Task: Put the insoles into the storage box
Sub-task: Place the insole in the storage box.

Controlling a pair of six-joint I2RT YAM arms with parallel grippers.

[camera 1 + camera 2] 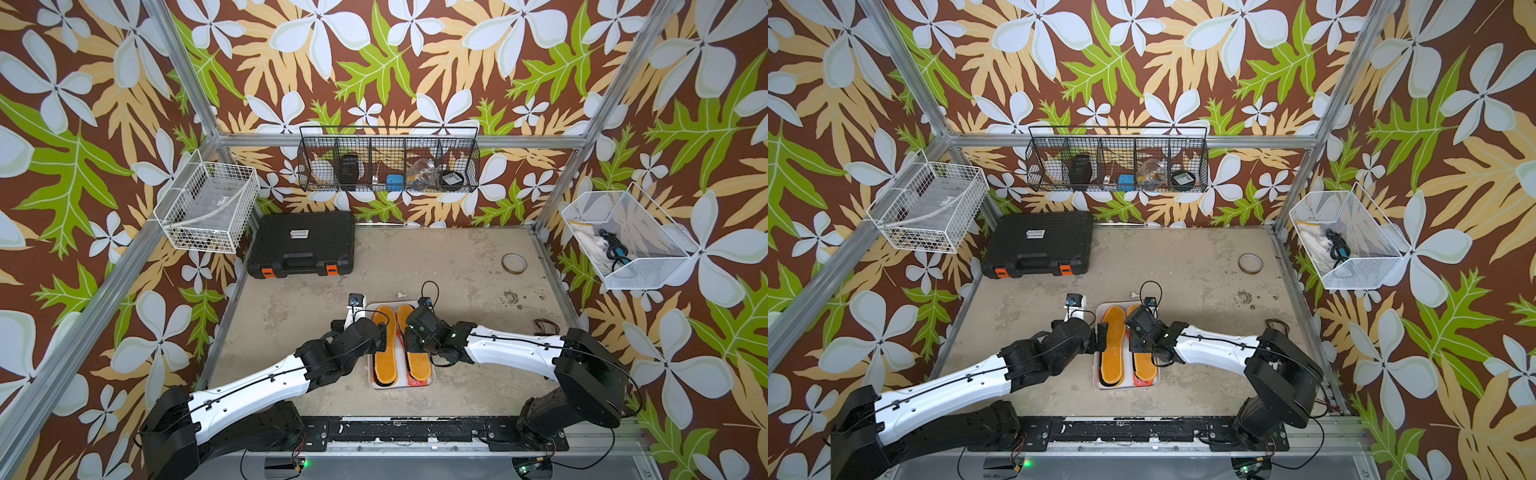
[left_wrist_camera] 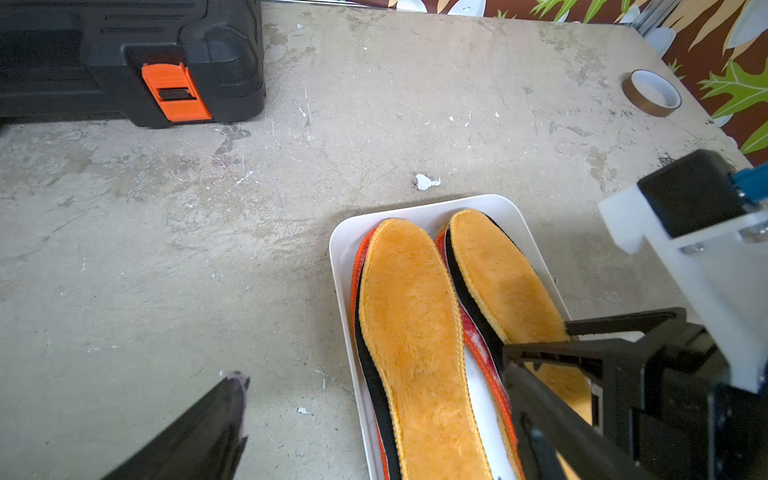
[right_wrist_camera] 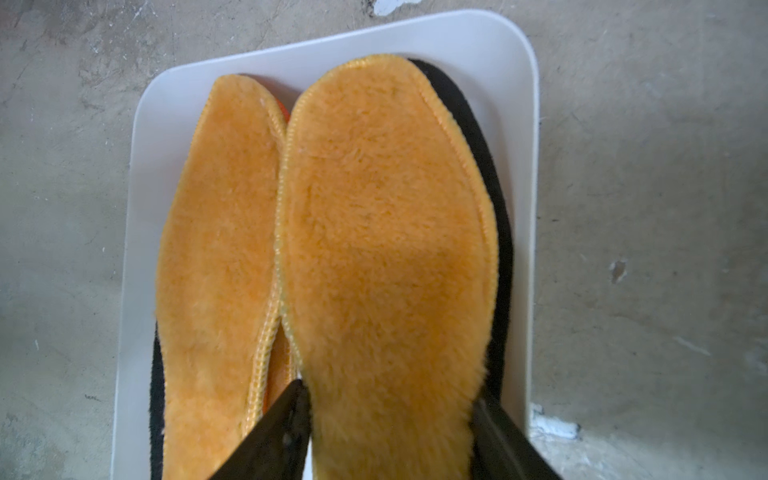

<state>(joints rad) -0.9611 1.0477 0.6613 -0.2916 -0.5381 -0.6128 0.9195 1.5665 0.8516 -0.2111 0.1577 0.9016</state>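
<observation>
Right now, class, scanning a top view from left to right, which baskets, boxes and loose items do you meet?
white wire basket, black hard case, storage box, tape roll, white mesh basket

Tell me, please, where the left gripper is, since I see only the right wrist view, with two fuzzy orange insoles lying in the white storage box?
Observer: The left gripper hangs open over the left side of the storage box, with one finger above the bare table.
Operator: Thank you. Is anything hidden under the right orange insole?
Observer: Yes, a mottled red-white insole with an orange rim shows lower in that stack.
Operator: Do any insoles lie outside the box?
Observer: None that I can see in both top views; only a black hard case and a tape roll sit farther back.
</observation>
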